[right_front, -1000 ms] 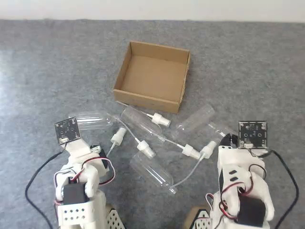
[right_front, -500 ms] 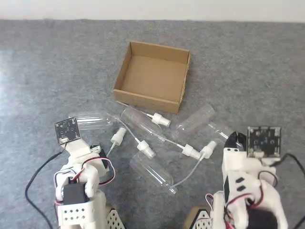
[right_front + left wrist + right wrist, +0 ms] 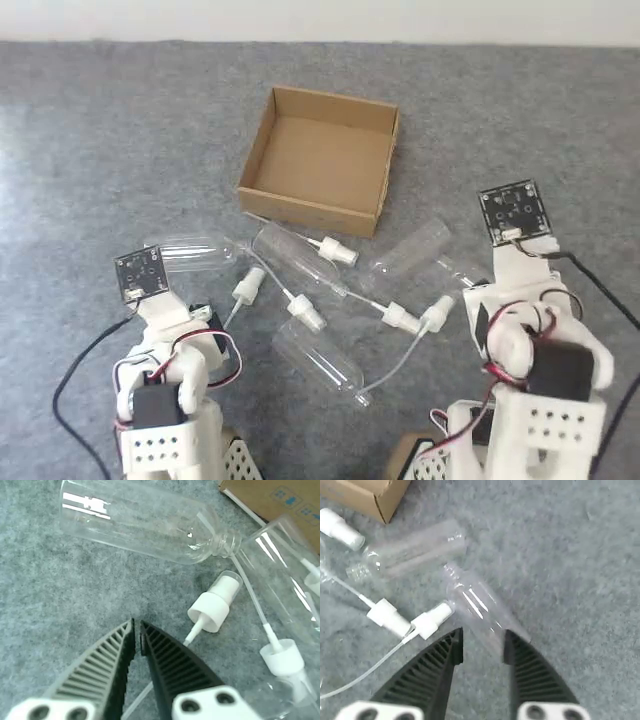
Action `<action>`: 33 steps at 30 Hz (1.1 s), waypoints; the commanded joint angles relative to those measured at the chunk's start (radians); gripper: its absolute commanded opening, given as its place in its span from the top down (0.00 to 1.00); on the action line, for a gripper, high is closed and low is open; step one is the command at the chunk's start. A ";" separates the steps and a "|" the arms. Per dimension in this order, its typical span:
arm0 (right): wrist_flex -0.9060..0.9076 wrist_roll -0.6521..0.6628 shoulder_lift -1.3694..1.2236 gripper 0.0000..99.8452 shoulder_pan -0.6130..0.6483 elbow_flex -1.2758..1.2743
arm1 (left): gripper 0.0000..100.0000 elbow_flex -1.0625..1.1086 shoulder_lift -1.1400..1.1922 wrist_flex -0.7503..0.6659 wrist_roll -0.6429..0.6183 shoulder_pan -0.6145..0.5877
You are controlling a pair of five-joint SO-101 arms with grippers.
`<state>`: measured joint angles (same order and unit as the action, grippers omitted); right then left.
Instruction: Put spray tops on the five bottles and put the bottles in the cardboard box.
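Clear bottle (image 3: 475, 605), base end between the right fingers (image 3: 440, 665) (apart, empty); left fingers (image 3: 110, 665) together, just short of a spray top (image 3: 215, 611).

Grey felt-like mat (image 3: 120, 130) underneath everything; pale strip (image 3: 320, 20) along far edge, possibly wall.

End effector (image 3: 482, 635): fingers parted, straddling one end of a clear bottle (image 3: 472, 600).
Second bottle (image 3: 410, 550): lying just beyond.
Spray tops (image 3: 432, 620): two, beside the clear bottle.
Cardboard box (image 3: 370, 492): a corner, farther off.

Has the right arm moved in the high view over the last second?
Yes. The right arm has swung away from the near table edge and toward the cardboard box, so its wrist now sits closer to the box's right corner.
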<state>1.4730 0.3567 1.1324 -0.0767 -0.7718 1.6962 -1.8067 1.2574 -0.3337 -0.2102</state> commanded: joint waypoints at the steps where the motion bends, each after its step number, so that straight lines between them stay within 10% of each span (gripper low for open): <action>1: -0.002 0.043 -0.051 0.80 -0.007 0.052 | 0.98 -0.012 -0.014 0.003 -0.006 -0.003; 33: -0.219 0.414 -0.504 0.71 0.131 0.058 | 0.98 -0.012 -0.014 0.003 -0.006 -0.003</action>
<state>1.2950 0.7511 0.6644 0.0537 -0.7733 1.6962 -1.8067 1.2574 -0.3337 -0.2102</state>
